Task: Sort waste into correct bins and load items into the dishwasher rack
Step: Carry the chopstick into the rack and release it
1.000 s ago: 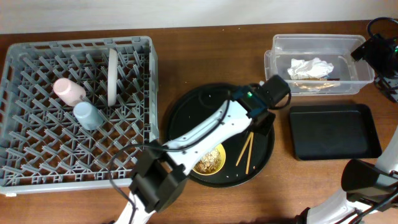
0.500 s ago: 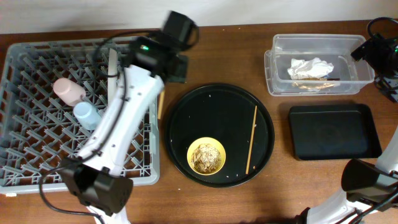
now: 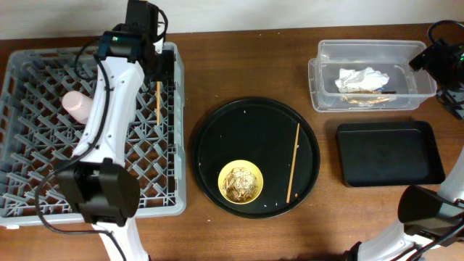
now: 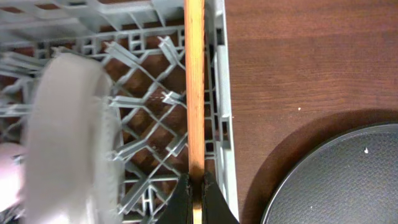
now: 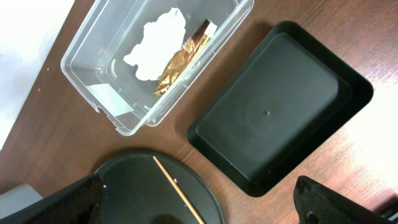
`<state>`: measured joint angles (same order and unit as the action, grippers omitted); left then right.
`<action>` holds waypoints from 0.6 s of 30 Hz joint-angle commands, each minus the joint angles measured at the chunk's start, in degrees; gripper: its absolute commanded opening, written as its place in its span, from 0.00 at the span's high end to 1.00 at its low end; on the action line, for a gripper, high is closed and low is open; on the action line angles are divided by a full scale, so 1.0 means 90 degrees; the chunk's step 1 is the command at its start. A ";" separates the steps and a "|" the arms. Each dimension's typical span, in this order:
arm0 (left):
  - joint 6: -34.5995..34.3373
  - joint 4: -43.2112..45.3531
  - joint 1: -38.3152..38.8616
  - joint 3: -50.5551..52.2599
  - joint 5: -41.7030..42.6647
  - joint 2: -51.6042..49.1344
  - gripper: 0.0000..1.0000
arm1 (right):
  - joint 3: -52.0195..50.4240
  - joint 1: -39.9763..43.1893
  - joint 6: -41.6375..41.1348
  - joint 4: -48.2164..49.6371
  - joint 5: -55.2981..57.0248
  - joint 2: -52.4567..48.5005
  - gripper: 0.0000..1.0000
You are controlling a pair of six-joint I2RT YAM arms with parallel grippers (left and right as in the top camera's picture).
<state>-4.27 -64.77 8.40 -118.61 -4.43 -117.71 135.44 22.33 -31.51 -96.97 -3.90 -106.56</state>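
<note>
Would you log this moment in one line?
left gripper: shut on chopstick over dishwasher rack | right gripper: open | other chopstick: round tray

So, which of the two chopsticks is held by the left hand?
The chopstick over the grey rack, pinched at its end by the left hand. The other chopstick lies loose on the round black tray.

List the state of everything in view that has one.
Left end effector: shut on a chopstick, over the rack edge.
Right end effector: open, empty.
Second chopstick: lying on round tray.
Yellow bowl: upright, scraps inside.
Clear tub: holds napkin.
Black rectangular tray: empty.
Plate: upright in rack.
</note>
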 commanded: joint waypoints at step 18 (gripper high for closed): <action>-0.0046 0.0471 -0.0041 -0.0012 -0.0032 -0.0872 0.57 | -0.0002 0.0022 -0.0034 -0.0036 0.0085 0.0000 0.01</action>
<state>-4.16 -60.45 8.43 -118.28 -4.10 -125.73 135.44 22.33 -31.51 -96.97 -3.90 -106.56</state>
